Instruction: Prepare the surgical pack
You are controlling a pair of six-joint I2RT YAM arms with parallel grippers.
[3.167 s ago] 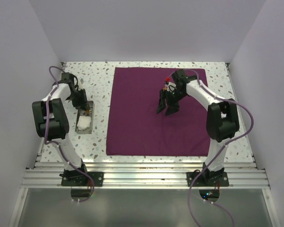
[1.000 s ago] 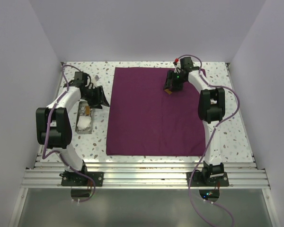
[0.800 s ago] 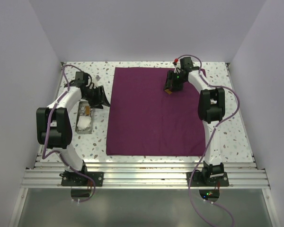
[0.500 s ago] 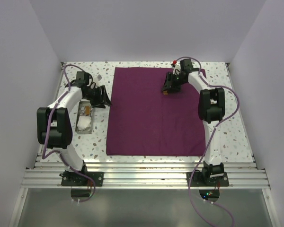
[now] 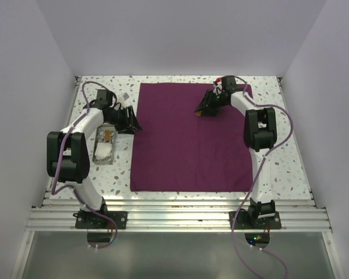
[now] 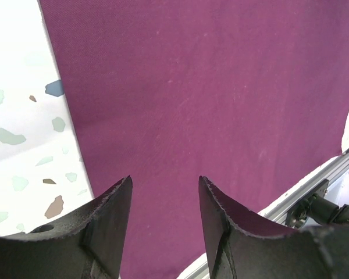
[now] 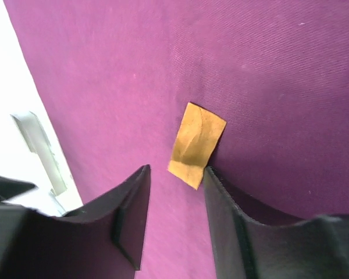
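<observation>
The maroon cloth (image 5: 189,145) lies flat in the middle of the table. My left gripper (image 5: 134,124) hovers at the cloth's left edge (image 6: 70,116); in the left wrist view it (image 6: 164,183) stands open with only cloth between its fingers. My right gripper (image 5: 203,111) is low over the cloth's far part. In the right wrist view it (image 7: 176,171) is open, and a small orange strip (image 7: 196,144) lies on the cloth (image 7: 279,75) just past its tips, against the right fingertip (image 7: 212,174). The metal tray (image 5: 96,157) sits left of the cloth with white gauze (image 5: 104,149) in it.
White walls close in the speckled table (image 5: 291,157) at the back and both sides. An aluminium rail (image 5: 180,200) runs along the near edge. A small grey piece (image 5: 121,95) lies at the far left of the table.
My left gripper has moved right, up to the cloth's left edge. My right gripper has moved down and toward the back of the table, over the orange strip, and its jaws have narrowed.
</observation>
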